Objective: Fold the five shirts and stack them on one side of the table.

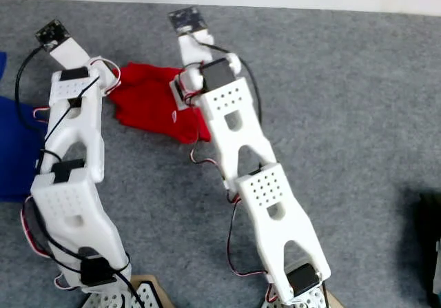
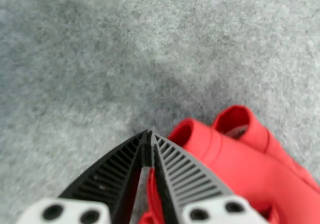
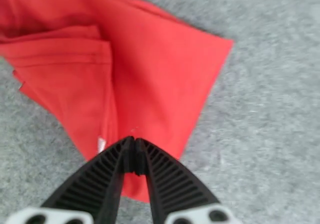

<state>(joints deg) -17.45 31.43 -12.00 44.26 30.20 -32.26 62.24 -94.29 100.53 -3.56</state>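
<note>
A red shirt point(image 1: 146, 101) lies partly folded on the grey table between my two arms. My left gripper point(image 2: 148, 134) is at the shirt's left edge, shut, with a strip of red cloth caught between its fingers. A rolled hem of the red shirt point(image 2: 235, 156) bulges beside it. My right gripper point(image 3: 133, 141) is shut on the red shirt point(image 3: 150, 78) at its right edge, where a crease runs up to the fingertips. In the high view the left gripper point(image 1: 107, 79) and the right gripper point(image 1: 181, 93) flank the cloth.
A blue shirt point(image 1: 14, 142) lies at the table's left edge beside the left arm. A dark object point(image 1: 431, 242) sits at the right edge. Grey carpet-like table surface point(image 1: 344, 101) spreads to the right of the arms.
</note>
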